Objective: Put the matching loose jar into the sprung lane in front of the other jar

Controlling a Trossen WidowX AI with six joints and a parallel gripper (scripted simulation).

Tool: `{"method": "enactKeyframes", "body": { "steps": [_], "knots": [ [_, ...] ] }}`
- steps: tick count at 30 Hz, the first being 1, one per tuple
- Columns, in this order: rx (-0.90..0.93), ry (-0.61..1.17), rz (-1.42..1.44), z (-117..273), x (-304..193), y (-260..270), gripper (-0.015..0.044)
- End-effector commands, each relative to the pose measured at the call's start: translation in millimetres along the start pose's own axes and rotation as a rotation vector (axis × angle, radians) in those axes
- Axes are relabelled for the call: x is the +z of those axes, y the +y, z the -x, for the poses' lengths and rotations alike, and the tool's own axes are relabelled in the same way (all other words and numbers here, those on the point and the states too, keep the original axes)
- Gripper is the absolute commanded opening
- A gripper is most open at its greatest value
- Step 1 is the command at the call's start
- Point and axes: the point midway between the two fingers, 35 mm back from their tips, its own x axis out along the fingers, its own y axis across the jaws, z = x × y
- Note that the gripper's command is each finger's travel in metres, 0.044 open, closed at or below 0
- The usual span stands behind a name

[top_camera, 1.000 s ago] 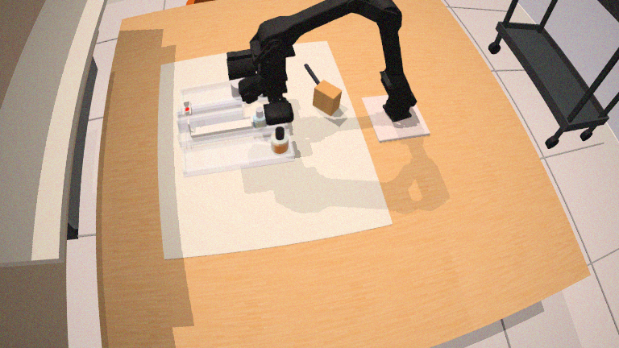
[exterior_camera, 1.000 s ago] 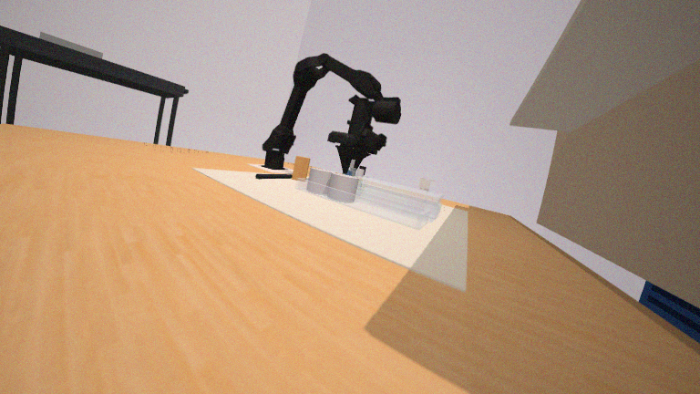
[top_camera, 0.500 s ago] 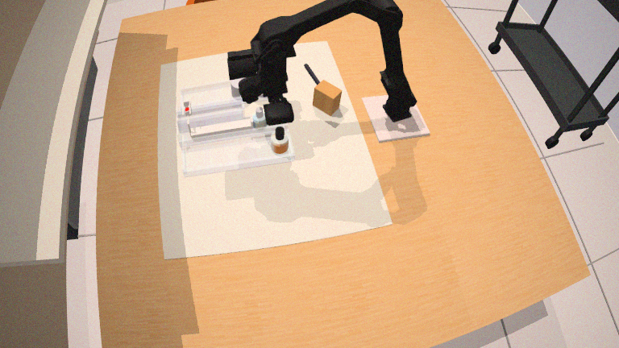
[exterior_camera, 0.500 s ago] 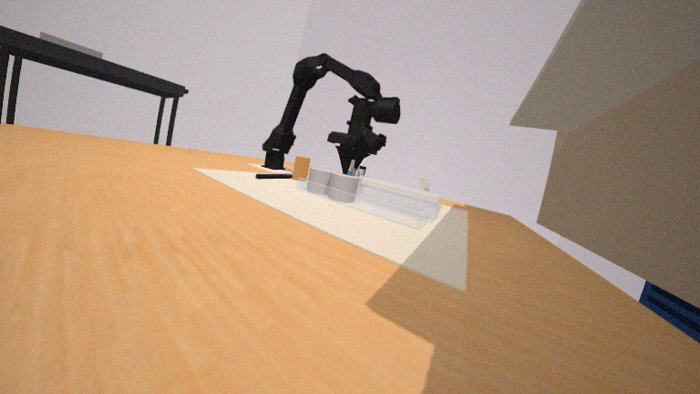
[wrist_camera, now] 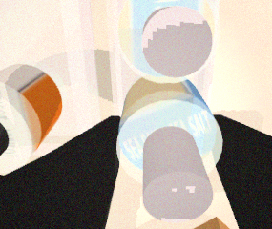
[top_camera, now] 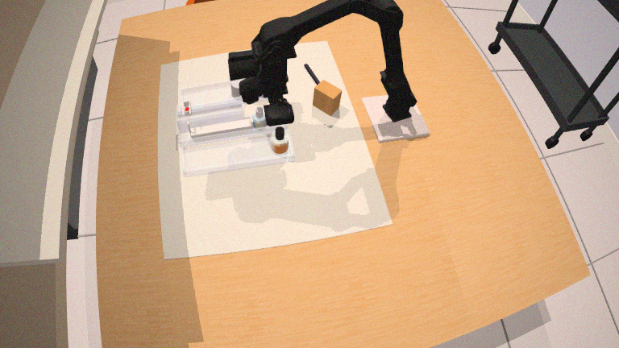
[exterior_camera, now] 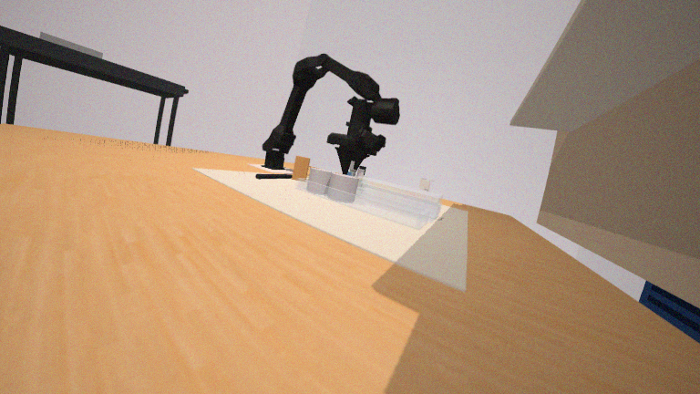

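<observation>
My gripper is shut on a jar with a light-blue label and a grey cap. The held jar looks upright, at the front end of the sprung lane. A matching jar stands directly behind it in the lane; in the wrist view the two overlap, and I cannot tell whether they touch. The clear rack holds the lanes. The arm hides the held jar in the top view. The pusher plate, the front stop and the held jar's base cannot be made out.
A jar with an orange label and black cap stands in the neighbouring lane, near its front. Grey cylinders stand in the far lane. A wooden block and a black rod lie beyond the rack.
</observation>
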Motion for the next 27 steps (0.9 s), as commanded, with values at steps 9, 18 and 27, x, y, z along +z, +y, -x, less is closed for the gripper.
{"method": "enactKeyframes", "body": {
  "steps": [9, 18, 27],
  "knots": [
    [-0.002, -0.016, 0.002, -8.9, 5.0, -0.4, 0.0],
    [-0.002, -0.016, 0.002, -12.3, 4.3, -0.4, 0.0],
    [-0.002, -0.016, 0.002, -14.4, 3.9, -0.4, 0.0]
  ]
}}
